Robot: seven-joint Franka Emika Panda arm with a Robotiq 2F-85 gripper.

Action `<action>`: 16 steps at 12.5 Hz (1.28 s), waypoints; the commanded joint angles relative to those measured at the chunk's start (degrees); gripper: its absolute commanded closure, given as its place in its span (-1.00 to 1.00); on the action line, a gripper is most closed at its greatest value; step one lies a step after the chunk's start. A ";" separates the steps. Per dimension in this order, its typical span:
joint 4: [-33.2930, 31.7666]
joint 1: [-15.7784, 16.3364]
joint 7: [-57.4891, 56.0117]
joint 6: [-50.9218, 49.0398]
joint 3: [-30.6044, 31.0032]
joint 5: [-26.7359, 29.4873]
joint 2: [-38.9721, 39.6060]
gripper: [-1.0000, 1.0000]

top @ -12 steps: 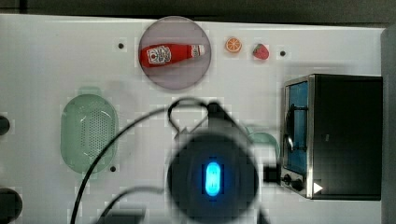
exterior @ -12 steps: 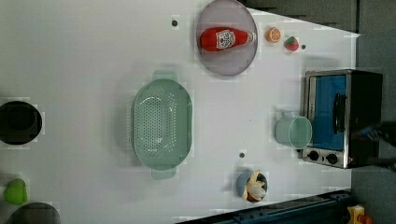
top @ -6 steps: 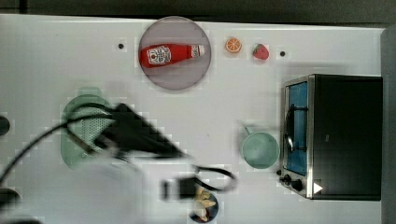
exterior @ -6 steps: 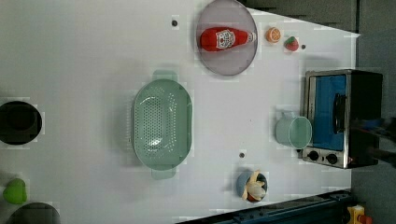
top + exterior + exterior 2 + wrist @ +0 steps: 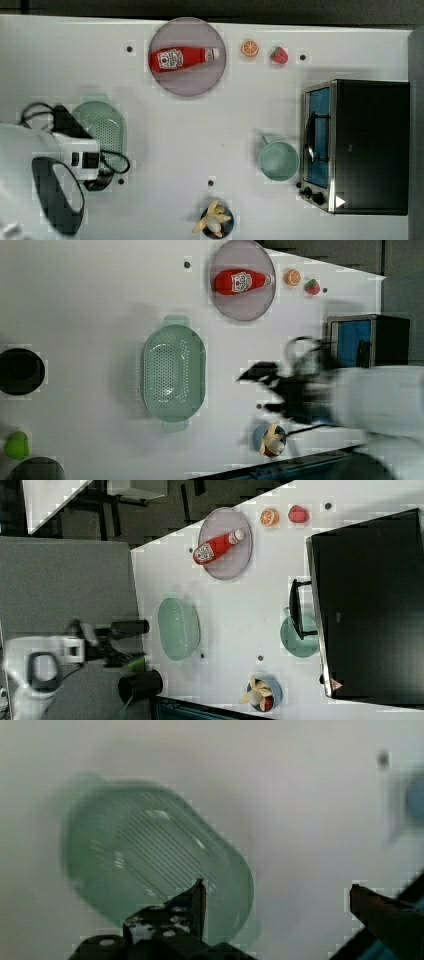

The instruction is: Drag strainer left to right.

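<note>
End effector has its fingers wide apart and nothing between them; in the wrist view one finger sits over the near edge of the strainer, the other is well off to the side over bare bench. That finger doesn't touch the rim, it just hangs above it. In the top view the arm's white wrist covers the strainer's lower left part, but the end effector is still high above it. Strainer location: on the top view's left side of the bench, below and left of the grey plate with the ketchup bottle lying on it, well apart from the mug and the toaster oven on the top view's right. In the left view the strainer sits flat, long axis up-down, basin up. Progress judgement: drag not started, this is the approach. Left to do: get a finger inside the basin or hook the rim, then pull it across the open stretch of bench toward the mug side. The path looks free; the fruit bowl sits below the line.
</note>
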 commanded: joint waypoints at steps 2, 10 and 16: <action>-1.13 -1.15 28.75 9.65 3.47 -1.58 6.87 -1.00; -5.67 -0.72 42.36 33.30 1.65 -6.82 23.88 -1.00; -6.09 2.67 42.65 38.65 -5.39 -10.74 28.48 -1.00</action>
